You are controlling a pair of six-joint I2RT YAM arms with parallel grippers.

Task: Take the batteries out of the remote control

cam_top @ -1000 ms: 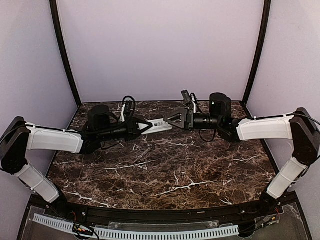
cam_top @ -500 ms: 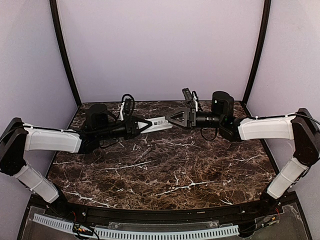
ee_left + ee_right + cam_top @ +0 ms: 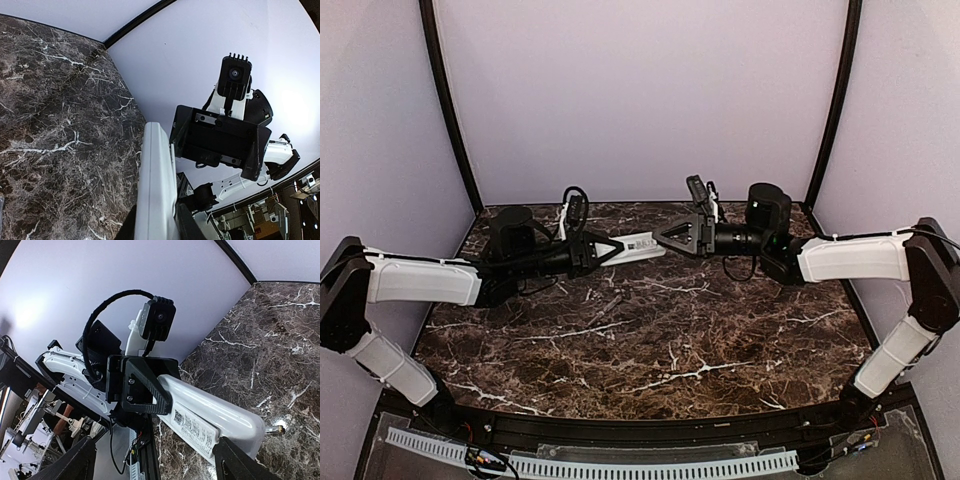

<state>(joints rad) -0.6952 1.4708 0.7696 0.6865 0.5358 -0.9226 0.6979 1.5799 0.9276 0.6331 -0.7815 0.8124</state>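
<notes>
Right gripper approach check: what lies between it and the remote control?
Nothing: the top view shows the open right gripper's fingertips already overlapping the right end of the remote control.

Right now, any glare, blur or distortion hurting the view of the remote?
Top view: even light, sharp, but the remote is small. Left wrist: wide-angle bend, bright patch on the wall, remote seen edge-on. Right wrist: same bend, wall glare at left, remote's label in focus.
</notes>
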